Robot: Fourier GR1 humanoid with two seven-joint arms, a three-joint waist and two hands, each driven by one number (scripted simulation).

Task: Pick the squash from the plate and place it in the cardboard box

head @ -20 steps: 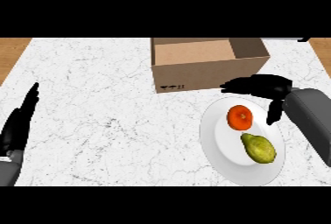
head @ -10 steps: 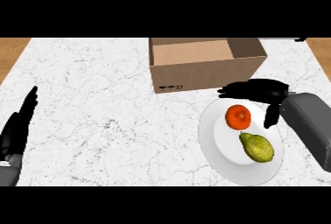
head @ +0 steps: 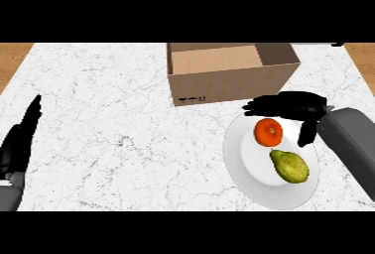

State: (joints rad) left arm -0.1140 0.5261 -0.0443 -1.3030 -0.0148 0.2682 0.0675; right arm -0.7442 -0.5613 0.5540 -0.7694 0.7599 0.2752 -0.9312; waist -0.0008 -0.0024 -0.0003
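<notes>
Change from a second ago: the right hand (head: pixel 293 106) has slid leftward and a little toward the robot. It now hangs over the far rim of the plate (head: pixel 245 163), where before it sat further right, beside the box's near corner. The left hand (head: pixel 22 141) has stayed at the left edge. The plate, the box and both pieces of produce lie where they lay.

Counter (head: pixel 110 99): white marble with grey veining, filling most of the head view. A wooden strip shows at each far corner.

Cardboard box (head: pixel 230 87): brown, open at the top, far centre of the counter. There is a small dark mark on its near wall. Nothing shows inside it.

Plate: white and round, near right, just toward the robot from the box.

Right hand, state: black fingers stretched out flat toward the left, thumb pointing down toward the plate. It holds nothing. The fingers lie just beyond the orange fruit. Whether they touch the plate's rim cannot be told.

Left hand, state: fingers straight and together, pointing away from the robot. It rests, holding nothing.

Squash (head: pixel 290 166): yellow-green and pear-shaped, with a narrow end pointing far-left and a fat end near-right. It lies on the near half of the plate, apart from the right hand.

Orange fruit (head: pixel 268 132): round, orange-red, on the far half of the plate, just beyond the squash.
</notes>
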